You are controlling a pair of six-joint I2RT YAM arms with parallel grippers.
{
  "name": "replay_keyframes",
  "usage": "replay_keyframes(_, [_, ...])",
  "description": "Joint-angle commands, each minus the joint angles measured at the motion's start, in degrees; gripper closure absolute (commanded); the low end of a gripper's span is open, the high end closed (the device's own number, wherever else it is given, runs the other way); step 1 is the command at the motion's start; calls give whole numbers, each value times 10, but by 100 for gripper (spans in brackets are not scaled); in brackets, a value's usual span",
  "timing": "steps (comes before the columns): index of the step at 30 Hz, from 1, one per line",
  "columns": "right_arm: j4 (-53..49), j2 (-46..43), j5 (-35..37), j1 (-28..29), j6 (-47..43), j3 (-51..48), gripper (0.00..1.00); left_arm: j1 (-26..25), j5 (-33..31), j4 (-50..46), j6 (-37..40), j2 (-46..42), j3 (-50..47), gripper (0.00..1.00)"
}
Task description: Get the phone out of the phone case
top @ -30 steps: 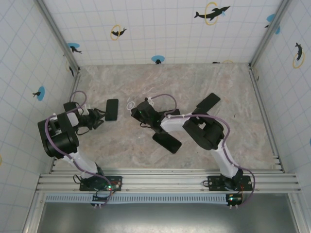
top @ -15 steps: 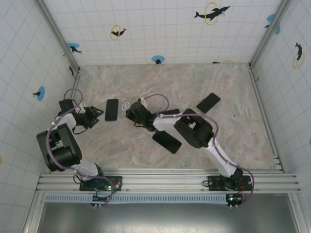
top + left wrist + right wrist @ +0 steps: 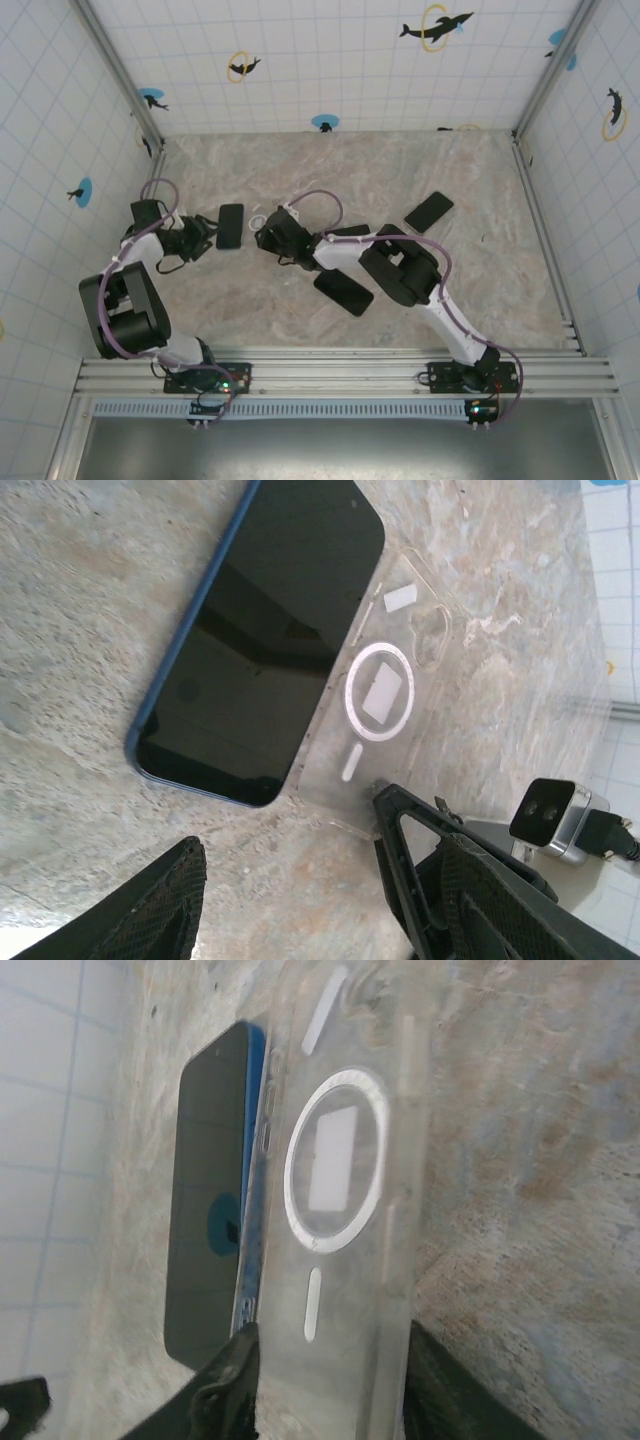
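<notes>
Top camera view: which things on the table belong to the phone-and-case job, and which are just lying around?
Job in hand:
- blue-edged phone
- clear case, lying beside it
- left gripper
- right gripper

Lying about:
- near dark phone
- far-right dark phone

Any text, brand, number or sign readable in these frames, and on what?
No readable text anywhere.
Blue-edged phone with dark screen: blank, no brand.
Clear plastic phone case: white ring and blank white patches, no lettering.
Black dolphin sticker in a yellow ring on the wall: picture only.
Black phone at far right and black phone near the centre: too small to tell.
</notes>
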Motion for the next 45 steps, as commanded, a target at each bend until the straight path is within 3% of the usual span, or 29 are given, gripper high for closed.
replay_keyframes(1, [-47,-65,5,-3,-55,-1,54,-13,8,-9,-17,-25,17,36])
replay_keyframes(11, [-88,-219,-22,-30,-164,-134,36,-83,-11,-4,-24,-58,17,27])
replay_keyframes(12, [-92,-242,-37,-36,-181,-154,30,-92,-13,-4,-23,-60,17,25])
replay_keyframes(16, [-136,-334,-72,-62,-274,-230,25,-113,-21,-3,-25,-70,9,21])
replay_keyframes(19, [-188,-392,-84,-78,-359,-263,13,-129,-30,-2,-25,-77,6,20])
replay_keyframes(22, [-236,-447,-90,-96,-436,-300,12,-146,-36,-1,-34,-81,1,3])
replay_keyframes(28, [-286,-515,-152,-151,-623,-355,10,-178,-31,21,-56,-89,-4,2])
replay_keyframes(36, [-325,-495,-226,-224,-893,-364,3,-194,-19,30,-68,-82,4,2])
replay_keyframes(45, [-378,-356,-264,-248,-1042,-269,1,-197,0,22,-62,-69,24,2])
